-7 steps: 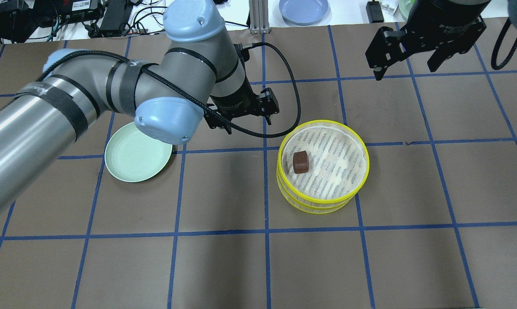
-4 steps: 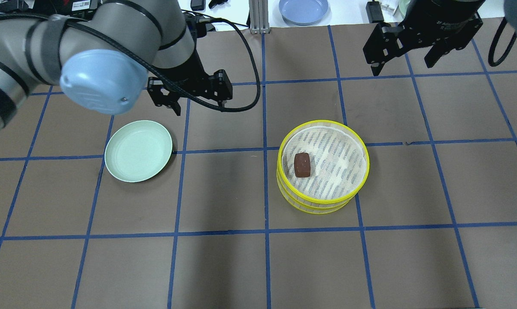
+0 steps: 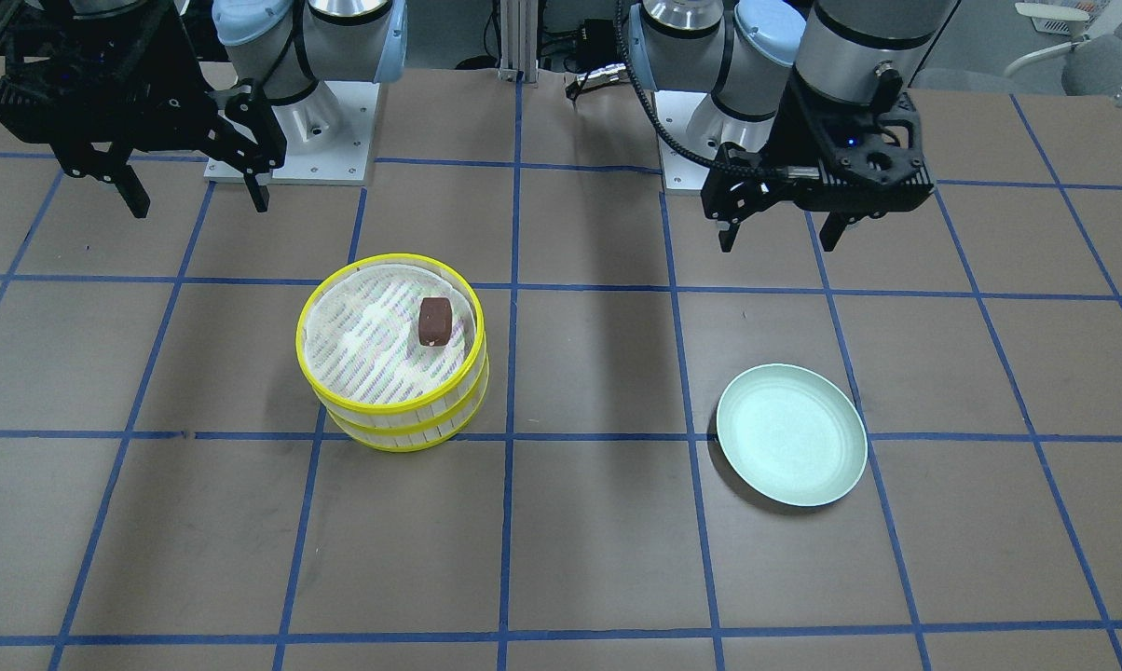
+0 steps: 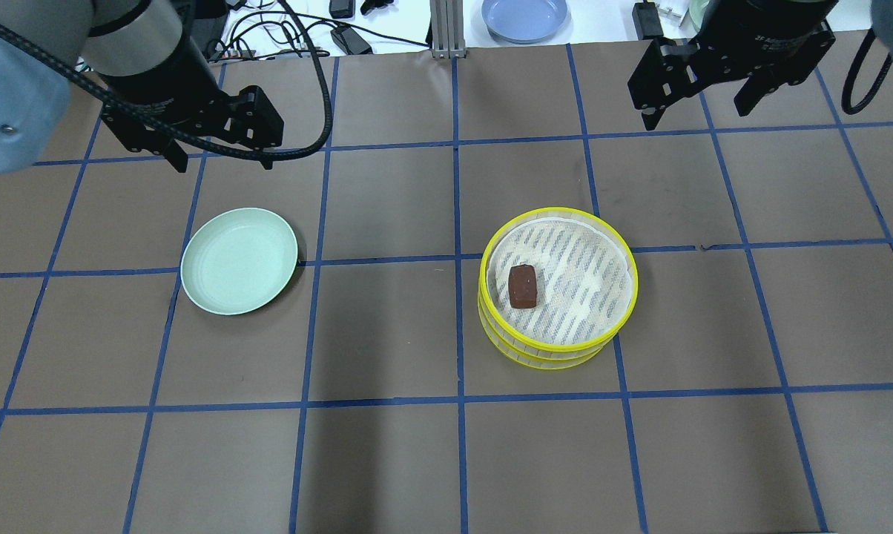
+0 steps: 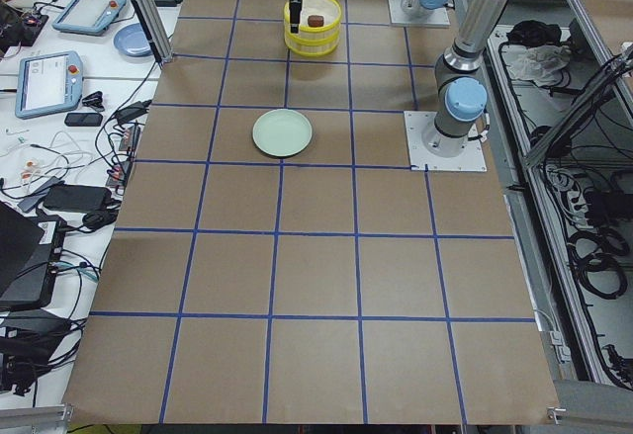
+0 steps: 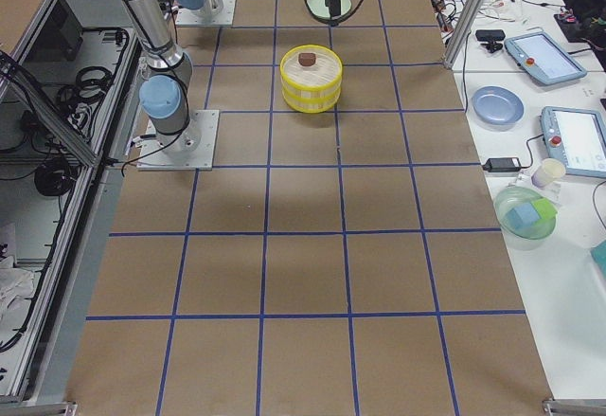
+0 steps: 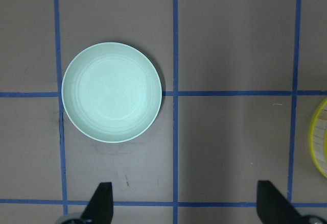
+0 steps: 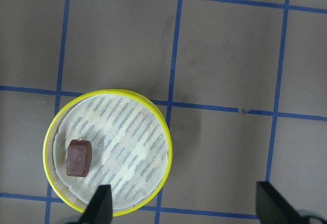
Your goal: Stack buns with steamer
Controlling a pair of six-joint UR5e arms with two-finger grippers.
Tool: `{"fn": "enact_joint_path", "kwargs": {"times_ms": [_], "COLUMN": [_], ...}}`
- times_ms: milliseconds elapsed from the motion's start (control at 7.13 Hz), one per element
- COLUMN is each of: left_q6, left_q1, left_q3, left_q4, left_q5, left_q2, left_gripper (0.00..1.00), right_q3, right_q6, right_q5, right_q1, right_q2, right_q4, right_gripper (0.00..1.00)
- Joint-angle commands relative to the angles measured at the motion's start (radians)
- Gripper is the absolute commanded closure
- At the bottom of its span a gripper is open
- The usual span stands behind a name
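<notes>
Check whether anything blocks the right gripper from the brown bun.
Nothing visible does. The brown bun lies uncovered in the top steamer basket, with no lid or other thing between it and the open right gripper.

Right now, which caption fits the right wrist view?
Brown bun in the upper steamer basket, off to the left of the open right gripper.

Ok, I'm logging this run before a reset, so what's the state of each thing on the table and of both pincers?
Two yellow-rimmed round slatted steamer baskets: stacked one on the other; the lower one's inside is hidden.
Dark reddish-brown blocky bun: lying in the upper basket, ungripped.
Pale green round plate: empty, lying flat.
Left pincer: open, empty, raised.
Right pincer: open, empty, raised.
</notes>
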Motion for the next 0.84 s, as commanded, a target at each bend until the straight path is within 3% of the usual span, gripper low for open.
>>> {"fn": "enact_joint_path", "kwargs": {"times_ms": [0,701], "left_q6": [0.078,0.087], "left_q1": [0.062,0.062], "left_q3": [-0.004,-0.017], "left_q4": [-0.023,-0.014], "left_q5": [-0.002,-0.011], "left_q2": [0.029,0.027], "left_gripper": [0.00,0.00], "right_q3": [0.001,0.001], "right_q6": [0.000,-0.002], "right_q5": [-0.001,-0.015], "right_q1": [0.000,0.000], "right_q2": [-0.003,-0.009], "right_q4": [0.005,0.002], "right_gripper": [0.00,0.00]}}
